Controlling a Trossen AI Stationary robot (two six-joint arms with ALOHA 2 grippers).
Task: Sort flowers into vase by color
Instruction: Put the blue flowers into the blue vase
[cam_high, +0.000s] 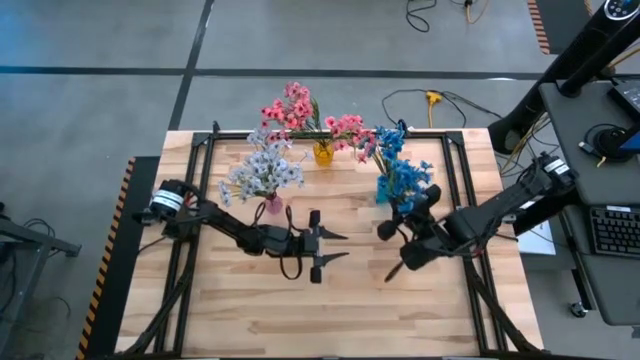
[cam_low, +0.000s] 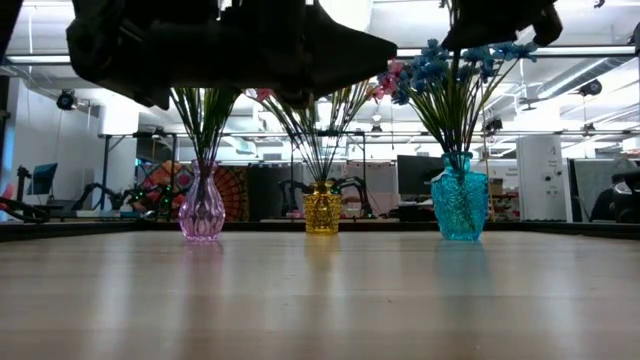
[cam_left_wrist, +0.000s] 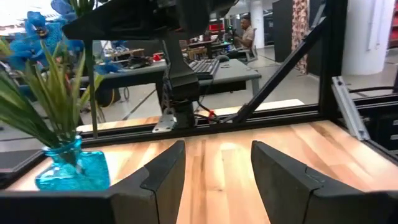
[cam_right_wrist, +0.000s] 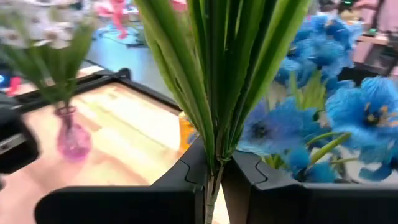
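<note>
We look down on a pale wooden desk (cam_high: 330, 300) edged by a black metal frame (cam_high: 450, 135), standing on grey floor crossed by dark lines, with a second workstation and keyboard (cam_high: 612, 230) off to one side. From desk height, an open workshop with monitors, ceiling lights and clutter fills the background.

Three glass vases stand in a loose row. The yellow vase (cam_low: 322, 209) is our landmark: it holds pink flowers (cam_high: 300, 110) on long green stems. To one side of it the pink vase (cam_low: 202, 208) carries the pale white-lavender flowers (cam_high: 262, 168); to the other the blue vase (cam_low: 459, 204) carries bright blue flowers (cam_high: 402, 175).

The right pincer (cam_right_wrist: 214, 171) is closed tight on a thin green stem (cam_right_wrist: 214, 112) fringed with long leaves, held above the desk just beside the blue vase's blossoms, on that vase's side of the yellow vase; which blossom tops that stem we cannot tell.

The left pincer (cam_high: 335, 250) hovers over bare wood in front of the yellow vase, slightly nearer the blue vase, its fingers (cam_left_wrist: 165, 177) parted about halfway and holding nothing.
</note>
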